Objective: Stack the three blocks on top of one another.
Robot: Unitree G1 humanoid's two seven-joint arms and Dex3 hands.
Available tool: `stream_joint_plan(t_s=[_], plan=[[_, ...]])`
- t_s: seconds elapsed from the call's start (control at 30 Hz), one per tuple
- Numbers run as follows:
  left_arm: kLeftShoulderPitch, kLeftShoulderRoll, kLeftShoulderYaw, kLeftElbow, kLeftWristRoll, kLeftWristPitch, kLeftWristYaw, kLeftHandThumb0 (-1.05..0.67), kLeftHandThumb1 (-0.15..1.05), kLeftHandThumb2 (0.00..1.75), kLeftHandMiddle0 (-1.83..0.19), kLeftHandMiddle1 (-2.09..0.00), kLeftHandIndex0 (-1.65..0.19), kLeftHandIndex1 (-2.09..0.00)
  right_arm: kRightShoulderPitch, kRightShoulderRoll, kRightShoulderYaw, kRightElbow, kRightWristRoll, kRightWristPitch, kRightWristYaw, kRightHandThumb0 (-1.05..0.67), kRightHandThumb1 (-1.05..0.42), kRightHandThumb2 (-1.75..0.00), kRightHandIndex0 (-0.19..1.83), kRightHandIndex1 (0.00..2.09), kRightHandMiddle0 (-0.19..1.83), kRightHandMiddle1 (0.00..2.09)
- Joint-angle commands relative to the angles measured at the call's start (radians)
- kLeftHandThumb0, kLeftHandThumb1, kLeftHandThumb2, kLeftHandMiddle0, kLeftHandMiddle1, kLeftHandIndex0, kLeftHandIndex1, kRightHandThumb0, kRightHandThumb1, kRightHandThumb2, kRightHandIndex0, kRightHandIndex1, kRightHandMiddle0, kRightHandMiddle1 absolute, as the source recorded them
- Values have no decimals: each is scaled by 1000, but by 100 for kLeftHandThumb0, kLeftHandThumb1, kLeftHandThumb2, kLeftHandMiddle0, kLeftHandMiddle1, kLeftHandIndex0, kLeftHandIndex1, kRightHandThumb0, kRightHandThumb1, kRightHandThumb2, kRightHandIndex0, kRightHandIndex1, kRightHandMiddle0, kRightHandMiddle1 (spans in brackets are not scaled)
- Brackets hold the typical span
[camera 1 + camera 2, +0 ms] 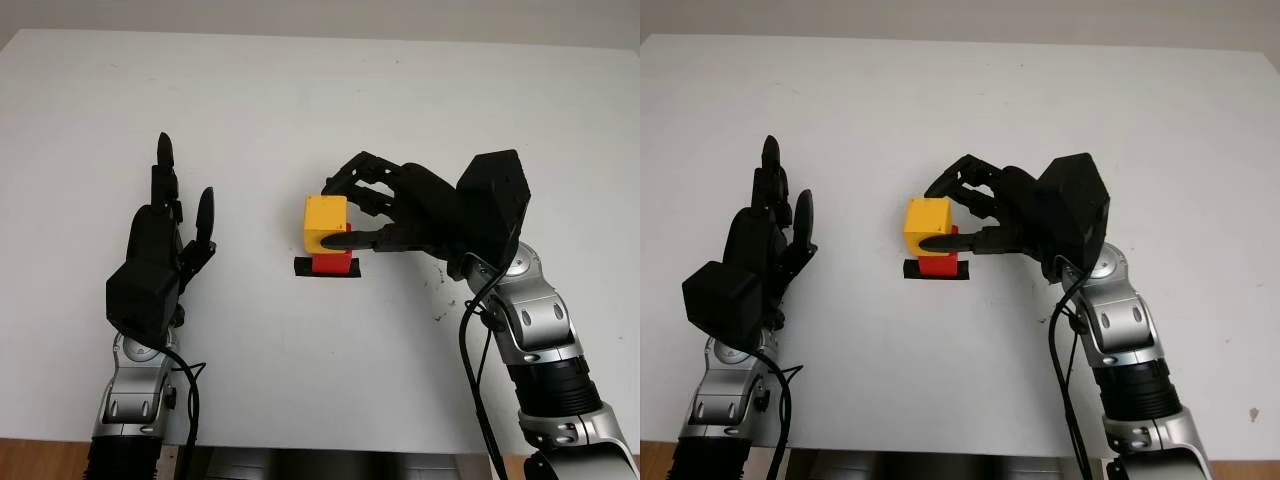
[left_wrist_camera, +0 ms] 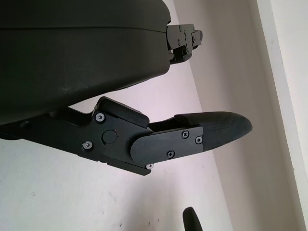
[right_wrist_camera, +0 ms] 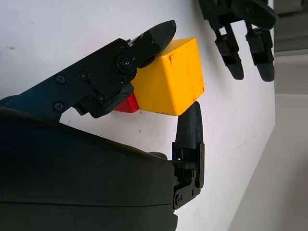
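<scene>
Fingers (image 3: 189, 126) of right hand (image 1: 385, 215) clamp yellow block (image 1: 325, 222) atop red block (image 1: 333, 263).

1. A white table (image 1: 320, 90) is carrying everything, running up to a pale wall.
2. A flat black strip (image 1: 326, 268) is lying directly on the table near its middle.
3. A red block (image 1: 333, 262) is sitting on the black strip, and a yellow block (image 1: 325, 221) is sitting above it.
</scene>
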Motion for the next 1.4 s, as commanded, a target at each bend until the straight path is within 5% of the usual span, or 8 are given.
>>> stream_joint_plan(t_s=[0.0, 0.83, 0.9, 1.07, 1.23, 1.37], plan=[[22, -2, 3, -17, -8, 0, -5, -82, 105, 60, 15, -5, 12, -5, 4, -19, 11, -6, -22, -30, 0, -49, -93, -5, 29, 8, 37, 173], [25, 5, 4, -14, -1, -7, -9, -81, 105, 60, 15, -5, 11, -5, 3, -62, 21, -26, -67, -96, 52, -53, -95, -6, 25, 5, 29, 168], [26, 3, 3, -17, 6, -3, -3, -81, 105, 60, 14, -6, 10, -6, 3, -79, 30, -30, -72, -111, 82, -57, -95, -5, 21, 3, 20, 154], [28, 0, 3, -18, -1, -3, -5, -81, 105, 60, 14, -5, 10, -5, 11, -124, 53, -63, -86, -160, 146, -80, -87, -5, -15, 2, -7, 41], [33, -2, 3, -23, -7, 1, -7, -80, 105, 60, 15, -5, 11, -5, 38, -151, 54, -131, -101, -231, 160, -92, -86, -5, -19, 0, -19, 3], [35, 1, 3, -23, -6, 6, -6, -81, 105, 59, 15, -5, 11, -5, 86, -156, 40, -236, -132, -254, 124, -96, -85, -5, -19, 0, -19, 0]])
